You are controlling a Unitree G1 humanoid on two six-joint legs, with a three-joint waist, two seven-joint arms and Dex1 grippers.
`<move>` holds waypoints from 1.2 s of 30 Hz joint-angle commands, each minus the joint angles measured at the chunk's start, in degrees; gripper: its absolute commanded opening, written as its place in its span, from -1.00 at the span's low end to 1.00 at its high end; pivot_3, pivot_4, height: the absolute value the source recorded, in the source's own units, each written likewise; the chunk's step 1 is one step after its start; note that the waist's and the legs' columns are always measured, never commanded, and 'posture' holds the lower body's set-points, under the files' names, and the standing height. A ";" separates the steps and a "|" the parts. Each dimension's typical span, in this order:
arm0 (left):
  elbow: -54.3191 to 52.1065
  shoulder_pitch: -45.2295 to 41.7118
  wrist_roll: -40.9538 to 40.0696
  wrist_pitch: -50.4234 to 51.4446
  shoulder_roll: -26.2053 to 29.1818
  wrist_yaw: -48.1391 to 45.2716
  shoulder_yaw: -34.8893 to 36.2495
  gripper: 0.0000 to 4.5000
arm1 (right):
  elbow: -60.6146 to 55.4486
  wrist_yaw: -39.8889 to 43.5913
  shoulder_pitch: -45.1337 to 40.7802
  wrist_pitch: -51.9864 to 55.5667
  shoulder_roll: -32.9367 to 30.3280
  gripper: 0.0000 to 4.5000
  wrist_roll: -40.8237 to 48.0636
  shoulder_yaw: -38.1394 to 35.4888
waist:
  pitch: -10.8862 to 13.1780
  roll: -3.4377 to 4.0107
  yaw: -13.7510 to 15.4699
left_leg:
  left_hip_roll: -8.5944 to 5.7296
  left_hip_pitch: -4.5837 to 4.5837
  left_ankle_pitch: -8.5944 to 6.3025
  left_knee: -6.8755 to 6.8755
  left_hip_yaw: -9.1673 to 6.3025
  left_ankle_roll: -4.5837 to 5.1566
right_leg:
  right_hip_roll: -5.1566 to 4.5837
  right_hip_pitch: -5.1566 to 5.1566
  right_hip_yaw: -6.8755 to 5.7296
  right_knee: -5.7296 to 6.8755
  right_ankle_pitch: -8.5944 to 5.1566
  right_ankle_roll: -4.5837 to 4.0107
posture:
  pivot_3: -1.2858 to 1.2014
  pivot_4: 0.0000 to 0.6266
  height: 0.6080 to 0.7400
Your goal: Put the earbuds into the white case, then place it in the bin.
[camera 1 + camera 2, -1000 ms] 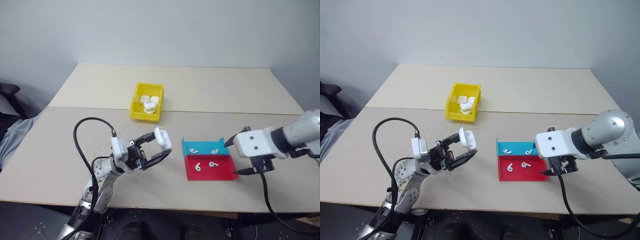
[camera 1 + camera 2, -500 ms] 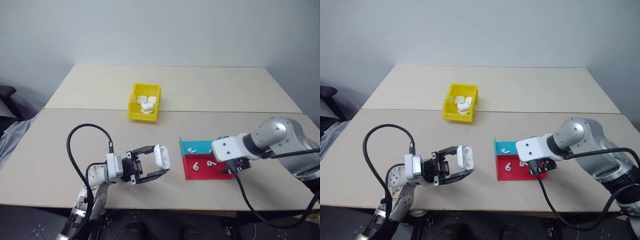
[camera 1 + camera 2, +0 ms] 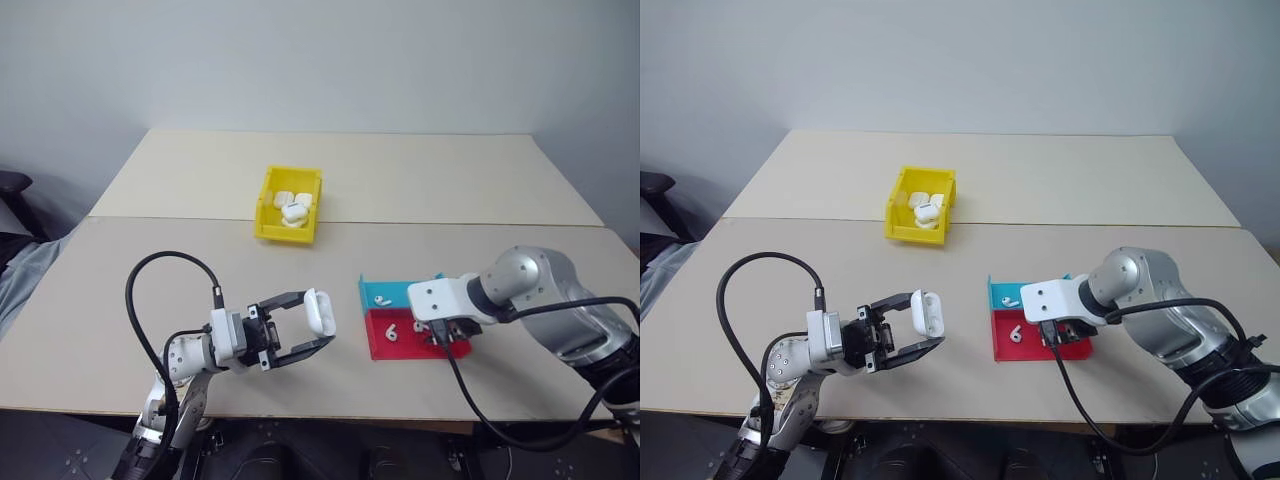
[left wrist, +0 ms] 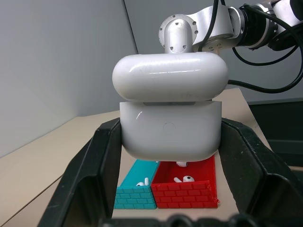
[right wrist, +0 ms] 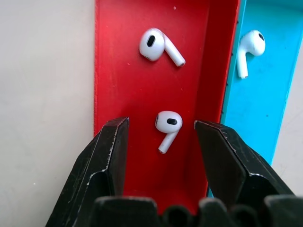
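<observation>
1. while it sits at the lower left of the left eye view, the left gripper [image 3: 305,325] is clenched around the white case [image 3: 320,311], whose lid stands ajar.
2. the bin [image 3: 271,214], holding white cases, lies upper centre on the table [image 3: 420,180].
3. at centre right, the tray [image 3: 378,345] holds the earbuds [image 5: 167,124].
4. the right gripper [image 5: 161,142] hangs released, jaws astride one earbud in the red compartment.

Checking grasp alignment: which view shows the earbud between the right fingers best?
Right wrist view: the earbud lies on the red tray, between the open fingers, untouched. In the right eye view the right gripper hides it. The left wrist view shows the tray from afar.
</observation>
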 commanded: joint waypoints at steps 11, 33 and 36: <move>-0.83 -1.25 0.80 0.02 -0.07 0.89 0.62 0.22 | -4.06 -1.45 2.22 4.64 1.40 0.19 -4.97 0.64 | 0.00 0.00 -0.06 | 0.02 0.00 0.00 0.00 0.00 0.00 | 0.03 0.00 0.00 0.01 0.00 0.00 | 0.03 -0.52 1.00; -1.45 -0.31 3.17 0.49 0.41 2.68 0.46 0.22 | -1.01 -2.06 1.97 3.89 3.16 -0.01 -7.61 1.51 | 0.00 0.00 -0.07 | 0.02 0.01 0.00 0.00 0.01 0.00 | 0.04 0.00 0.00 0.01 0.00 0.00 | 0.03 -0.52 1.00; -1.46 -0.37 3.44 0.69 0.41 2.91 0.48 0.22 | -0.75 -2.10 1.86 3.74 3.23 -0.01 -7.80 1.58 | 0.00 0.00 -0.07 | 0.02 0.01 0.00 0.00 0.01 0.00 | 0.04 0.01 0.00 0.01 0.00 0.00 | 0.03 -0.52 1.00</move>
